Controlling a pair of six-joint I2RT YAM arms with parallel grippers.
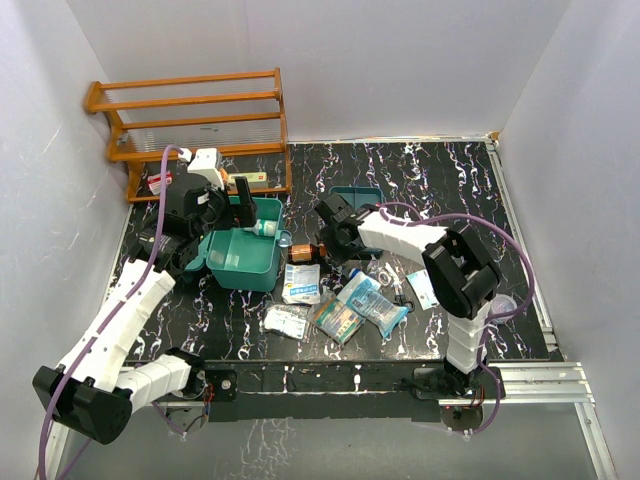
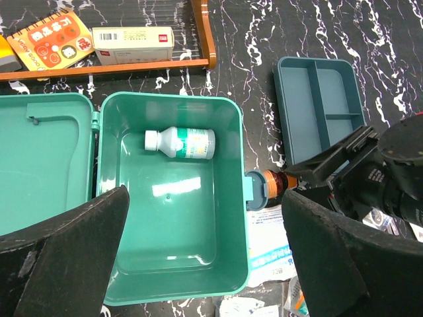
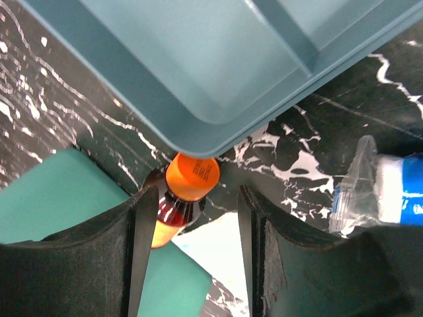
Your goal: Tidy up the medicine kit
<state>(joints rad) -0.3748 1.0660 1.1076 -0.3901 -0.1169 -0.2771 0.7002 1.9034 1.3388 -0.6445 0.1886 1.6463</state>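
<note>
The medicine kit (image 1: 245,270) (image 2: 172,231) lies open, its lid (image 2: 39,165) folded out to the left. Inside it, near the far wall, lies a white bottle (image 2: 182,143) (image 1: 262,228). My left gripper (image 2: 205,193) (image 1: 232,205) hangs open over the kit with nothing between its fingers. Just right of the kit's latch lies an amber bottle with an orange cap (image 3: 192,177) (image 2: 271,185) (image 1: 305,252). My right gripper (image 3: 196,191) (image 1: 320,246) is over this bottle: one finger is above it, the other stands apart from it.
A darker teal divided tray (image 2: 317,112) (image 3: 218,59) (image 1: 357,195) lies right of the kit, touching the orange cap. The wooden rack (image 1: 190,110) at the back left holds a white box (image 2: 132,45) and an orange booklet (image 2: 49,39). Several packets (image 1: 335,318) lie in front.
</note>
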